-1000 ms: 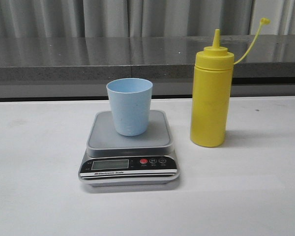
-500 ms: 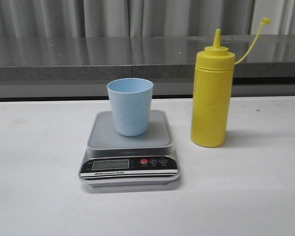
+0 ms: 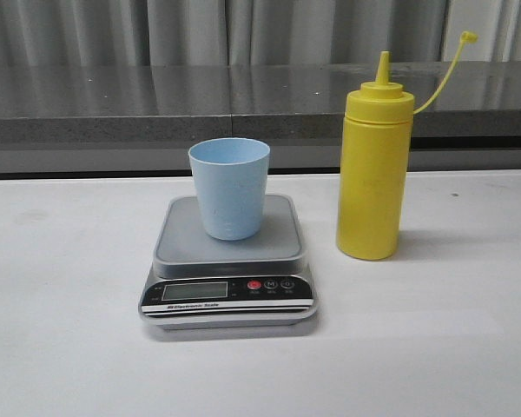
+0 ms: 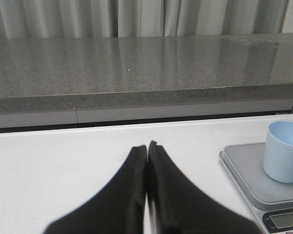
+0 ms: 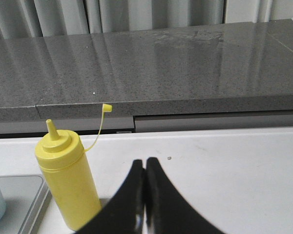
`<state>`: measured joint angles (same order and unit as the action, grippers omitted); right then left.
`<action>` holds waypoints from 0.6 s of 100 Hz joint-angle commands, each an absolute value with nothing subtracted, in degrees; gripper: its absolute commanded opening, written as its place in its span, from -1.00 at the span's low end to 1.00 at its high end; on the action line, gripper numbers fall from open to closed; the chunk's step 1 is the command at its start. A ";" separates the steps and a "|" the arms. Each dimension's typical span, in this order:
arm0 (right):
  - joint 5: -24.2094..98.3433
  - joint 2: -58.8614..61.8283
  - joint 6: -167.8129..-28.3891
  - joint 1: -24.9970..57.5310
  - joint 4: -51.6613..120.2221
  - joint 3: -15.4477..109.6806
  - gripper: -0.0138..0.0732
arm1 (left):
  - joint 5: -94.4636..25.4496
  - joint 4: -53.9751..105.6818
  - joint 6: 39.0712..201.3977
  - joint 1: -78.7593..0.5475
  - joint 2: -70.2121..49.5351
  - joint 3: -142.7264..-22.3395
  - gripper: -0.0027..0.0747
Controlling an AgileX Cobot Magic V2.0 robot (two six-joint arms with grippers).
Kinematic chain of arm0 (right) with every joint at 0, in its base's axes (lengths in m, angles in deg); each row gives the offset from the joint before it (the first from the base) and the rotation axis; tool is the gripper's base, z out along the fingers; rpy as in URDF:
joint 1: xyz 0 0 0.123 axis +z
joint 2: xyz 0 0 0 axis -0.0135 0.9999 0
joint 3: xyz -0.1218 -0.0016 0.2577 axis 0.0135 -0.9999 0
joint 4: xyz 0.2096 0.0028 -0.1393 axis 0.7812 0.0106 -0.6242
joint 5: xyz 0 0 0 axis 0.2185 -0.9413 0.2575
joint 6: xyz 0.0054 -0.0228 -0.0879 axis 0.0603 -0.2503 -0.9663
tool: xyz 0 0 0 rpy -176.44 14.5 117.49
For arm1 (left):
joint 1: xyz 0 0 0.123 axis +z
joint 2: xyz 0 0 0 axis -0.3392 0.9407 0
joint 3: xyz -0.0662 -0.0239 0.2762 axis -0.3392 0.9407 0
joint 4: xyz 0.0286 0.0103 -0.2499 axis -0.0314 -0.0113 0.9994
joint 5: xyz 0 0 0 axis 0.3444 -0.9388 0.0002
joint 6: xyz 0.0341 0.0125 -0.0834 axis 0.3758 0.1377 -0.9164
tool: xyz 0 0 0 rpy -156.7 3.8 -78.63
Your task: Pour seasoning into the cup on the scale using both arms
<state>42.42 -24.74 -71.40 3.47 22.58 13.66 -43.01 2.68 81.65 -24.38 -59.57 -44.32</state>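
Note:
The pale blue cup [image 3: 229, 188] stands upright on the grey platform of the scale [image 3: 229, 261], also seen in the left wrist view as cup [image 4: 284, 157] on scale [image 4: 249, 170]. The yellow seasoning bottle [image 3: 373, 172] stands upright on the table just right of the scale, its tethered cap hanging off to the side; the right wrist view shows the bottle [image 5: 68, 180] too. My left gripper [image 4: 147, 146] is shut and empty, left of the scale. My right gripper [image 5: 145, 163] is shut and empty, right of the bottle. Neither arm shows in the front view.
A white table [image 3: 69, 330] carries everything. Behind it runs a raised grey stone ledge [image 3: 113, 104] with grey curtains above.

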 commanded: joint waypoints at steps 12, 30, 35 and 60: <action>53.19 -16.29 -71.24 6.04 22.43 15.66 -0.71 | -38.60 3.23 81.05 -24.33 -58.96 -45.77 -0.98; 55.51 -11.19 -71.24 10.36 22.36 15.66 0.25 | -38.60 3.23 81.05 -24.33 -58.96 -45.77 -0.98; 55.83 -9.95 -71.24 11.39 22.36 15.66 0.57 | -38.60 3.23 81.05 -24.33 -58.96 -45.77 -0.98; 57.10 -3.82 -71.24 13.10 22.00 15.66 0.78 | -38.60 3.23 81.05 -24.33 -58.96 -45.77 -0.98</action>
<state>51.73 -5.20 -71.40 12.87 22.58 13.66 -43.09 2.68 81.65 -24.38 -59.57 -44.32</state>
